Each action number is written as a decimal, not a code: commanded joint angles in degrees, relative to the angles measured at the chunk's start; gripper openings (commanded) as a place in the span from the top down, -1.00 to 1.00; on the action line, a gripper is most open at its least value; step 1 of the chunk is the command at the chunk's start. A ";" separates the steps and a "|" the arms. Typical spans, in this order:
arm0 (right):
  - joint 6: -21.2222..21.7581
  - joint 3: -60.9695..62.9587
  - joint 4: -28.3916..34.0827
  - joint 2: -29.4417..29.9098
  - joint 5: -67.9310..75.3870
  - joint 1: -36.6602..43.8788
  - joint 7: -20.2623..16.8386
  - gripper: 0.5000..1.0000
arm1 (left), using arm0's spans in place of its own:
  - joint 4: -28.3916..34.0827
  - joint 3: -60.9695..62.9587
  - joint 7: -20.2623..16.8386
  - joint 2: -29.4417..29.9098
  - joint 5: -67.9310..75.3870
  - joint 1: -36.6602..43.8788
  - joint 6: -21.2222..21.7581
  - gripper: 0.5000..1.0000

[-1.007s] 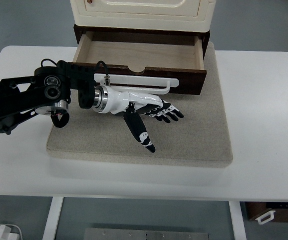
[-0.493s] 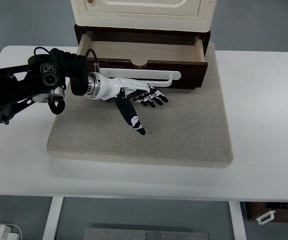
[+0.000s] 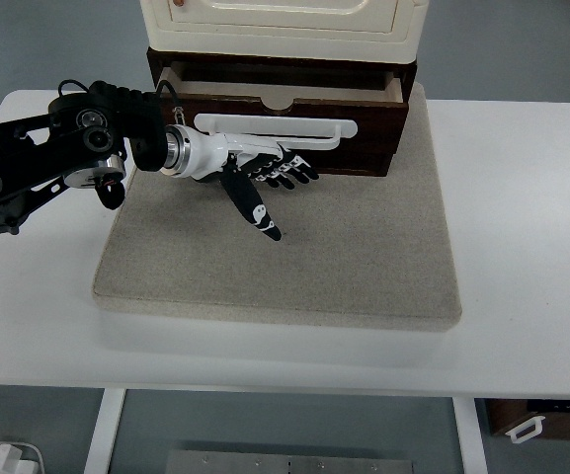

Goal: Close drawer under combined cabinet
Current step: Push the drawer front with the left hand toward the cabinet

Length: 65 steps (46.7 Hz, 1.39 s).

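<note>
On the white table [image 3: 522,247], a beige mat [image 3: 364,257] keeps the cream cabinet [image 3: 283,25] steady. At twelve o'clock its dark wooden drawer [image 3: 364,138] stands about half open; our left hand [image 3: 260,178], fingers spread and empty, seemingly pushes against the white handle [image 3: 285,131].

drawer [image 3: 373,133]: dark glossy wood front, white plastic handle [image 3: 275,129]. cabinet [image 3: 283,25]: cream gloss. mat [image 3: 364,257]: rough beige cloth. tabletop [image 3: 522,247]: smooth matt white. left hand [image 3: 255,178]: glossy plastic shell.
</note>
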 commanded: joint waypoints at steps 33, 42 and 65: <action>-0.02 0.02 0.00 0.00 0.00 0.00 0.00 -0.81 | 7.00 -2.22 -0.97 -0.93 0.95 -0.32 0.68 -1.00; 0.07 -0.07 0.00 0.00 0.00 0.00 0.00 -0.81 | 8.49 -2.58 -1.06 -0.93 1.04 -0.50 0.68 -1.00; -0.02 0.02 0.00 0.00 0.00 0.00 0.00 -0.81 | 10.25 -2.75 -1.76 -0.84 0.87 -0.50 1.21 -1.00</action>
